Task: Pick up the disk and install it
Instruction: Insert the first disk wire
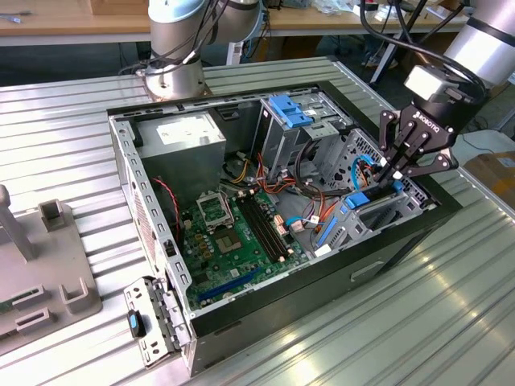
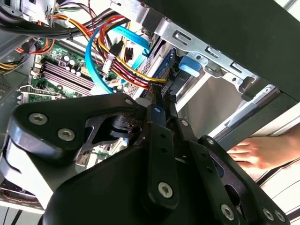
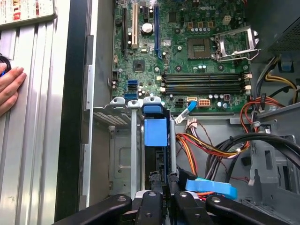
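- Gripping the disk [image 3: 156,132] edge-on, the tool [image 3: 164,180] has its fingers narrowed on it.
- Long axis apparently runs straight from the tool into the drive bay [image 3: 123,154].

A ribbed metal table [image 1: 451,297] with long parallel grooves carries everything. An open computer case [image 1: 273,201] lies on its side near the table's middle. Towards the exterior view's left of the case sits a grey fixture block [image 1: 44,265] (with raised pegs and slots). Just beside the case's near corner lies a small perforated metal bracket [image 1: 153,318]. Behind the case, the arm's round base [image 1: 173,76] stands on the table. A person's hand [image 3: 10,89] rests flat on the ribbed surface beside the case.
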Motion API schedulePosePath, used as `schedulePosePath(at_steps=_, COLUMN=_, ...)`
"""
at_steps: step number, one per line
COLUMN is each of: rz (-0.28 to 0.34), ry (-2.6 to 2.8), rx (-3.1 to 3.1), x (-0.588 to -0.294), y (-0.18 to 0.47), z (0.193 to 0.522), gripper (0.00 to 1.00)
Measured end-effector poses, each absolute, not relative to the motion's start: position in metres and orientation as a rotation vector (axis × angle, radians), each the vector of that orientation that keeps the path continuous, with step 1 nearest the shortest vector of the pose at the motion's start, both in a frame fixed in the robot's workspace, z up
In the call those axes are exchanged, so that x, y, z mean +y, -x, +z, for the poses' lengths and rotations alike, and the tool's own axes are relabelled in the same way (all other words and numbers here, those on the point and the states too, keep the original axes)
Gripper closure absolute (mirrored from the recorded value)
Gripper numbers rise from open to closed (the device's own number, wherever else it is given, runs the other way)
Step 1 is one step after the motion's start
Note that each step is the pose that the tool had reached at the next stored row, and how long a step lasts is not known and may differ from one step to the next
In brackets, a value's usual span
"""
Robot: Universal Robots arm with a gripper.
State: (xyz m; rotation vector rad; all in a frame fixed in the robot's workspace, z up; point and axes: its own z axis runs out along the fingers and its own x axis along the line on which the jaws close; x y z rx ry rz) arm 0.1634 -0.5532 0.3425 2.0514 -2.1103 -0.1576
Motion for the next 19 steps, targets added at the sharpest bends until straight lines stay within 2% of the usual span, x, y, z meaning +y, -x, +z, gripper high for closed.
schedulePosePath(at_steps=14, rz=-0.164, ry=-2.054, rx=-2.113, x=-0.5537, y=-0.1634, z=0.3470, gripper=0.84)
schedulePosePath(at_steps=16, rz=-0.186, ry=-2.066, rx=-2.120, x=-0.5543, y=-0.1635, z=0.3472, gripper=0.84)
schedulePosePath(at_steps=19, rz=-0.187, ry=-2.066, rx=-2.120, x=-0.5554, y=-0.1634, z=0.3471, gripper=0.84)
